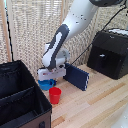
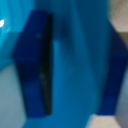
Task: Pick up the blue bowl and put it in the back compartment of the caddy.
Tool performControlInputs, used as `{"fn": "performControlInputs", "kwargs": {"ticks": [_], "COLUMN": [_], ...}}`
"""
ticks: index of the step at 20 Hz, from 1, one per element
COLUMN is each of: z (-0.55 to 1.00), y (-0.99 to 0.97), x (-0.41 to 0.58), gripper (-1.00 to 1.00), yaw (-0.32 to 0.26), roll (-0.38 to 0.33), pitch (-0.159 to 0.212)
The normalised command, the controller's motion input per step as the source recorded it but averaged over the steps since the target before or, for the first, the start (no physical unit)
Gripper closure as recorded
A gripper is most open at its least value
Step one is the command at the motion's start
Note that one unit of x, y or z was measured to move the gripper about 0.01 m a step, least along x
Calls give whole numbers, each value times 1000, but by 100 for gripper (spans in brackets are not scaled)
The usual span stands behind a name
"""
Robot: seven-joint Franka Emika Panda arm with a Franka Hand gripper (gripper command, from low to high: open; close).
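Observation:
The blue bowl [image 1: 46,84] sits on the wooden table beside the caddy [image 1: 26,114], partly covered by my gripper [image 1: 48,79], which is lowered right onto it. In the wrist view the bowl [image 2: 75,30] fills the blurred picture with bright blue. My gripper [image 2: 74,75] is closing there, with one dark finger [image 2: 35,65] on each side of the blue surface. The back compartment [image 1: 14,79] lies beyond the black divider and looks empty.
A small red cup [image 1: 55,95] stands just in front of the bowl, close to the caddy's corner. A flat dark-blue box [image 1: 76,76] lies on the bowl's other side. A black machine [image 1: 110,54] stands at the exterior view's right, and a curtain hangs behind.

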Motion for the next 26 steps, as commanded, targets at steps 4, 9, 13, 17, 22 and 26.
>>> {"fn": "performControlInputs", "kwargs": {"ticks": [4, 9, 13, 17, 22, 26], "z": [716, 988, 1000, 1000, 1000, 982], "y": [106, 28, 0, 3, 249, 717], "x": [19, 100, 19, 21, -4, -35], "gripper": [100, 100, 100, 100, 100, 100], "yaw": [26, 46, 7, 25, 4, 10], "roll": [40, 51, 34, 28, 40, 43], "pitch": [14, 31, 26, 42, 17, 1]}}
